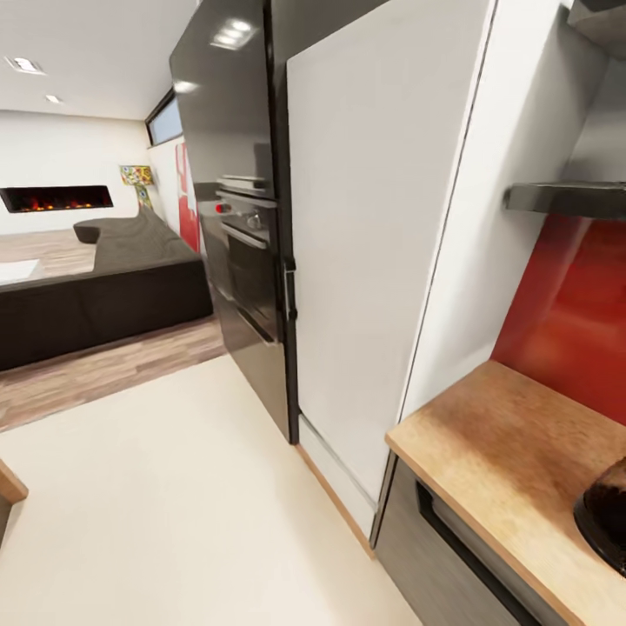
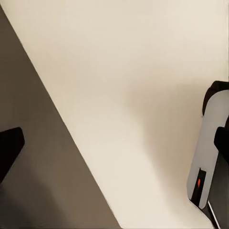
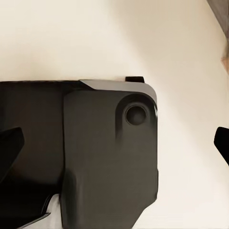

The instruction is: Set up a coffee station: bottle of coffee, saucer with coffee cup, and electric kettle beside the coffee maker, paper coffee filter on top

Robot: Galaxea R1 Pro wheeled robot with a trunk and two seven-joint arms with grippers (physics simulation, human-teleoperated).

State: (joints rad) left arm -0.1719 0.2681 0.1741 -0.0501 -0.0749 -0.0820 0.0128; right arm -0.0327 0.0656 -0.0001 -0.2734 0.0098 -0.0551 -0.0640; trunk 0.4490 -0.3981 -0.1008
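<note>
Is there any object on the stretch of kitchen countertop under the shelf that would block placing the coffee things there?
Mostly no. The kitchen countertop below the kitchen shelf shows bare wood up to the red backsplash. One dark rounded object, cut off by the picture edge, sits at the near right; what it is cannot be told.

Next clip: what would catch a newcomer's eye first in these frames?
Probably the glossy red backsplash at the head view's right, under the dark kitchen shelf and above the beige kitchen countertop. Next, the tall black oven column at centre, and the glowing fireplace far left.
</note>
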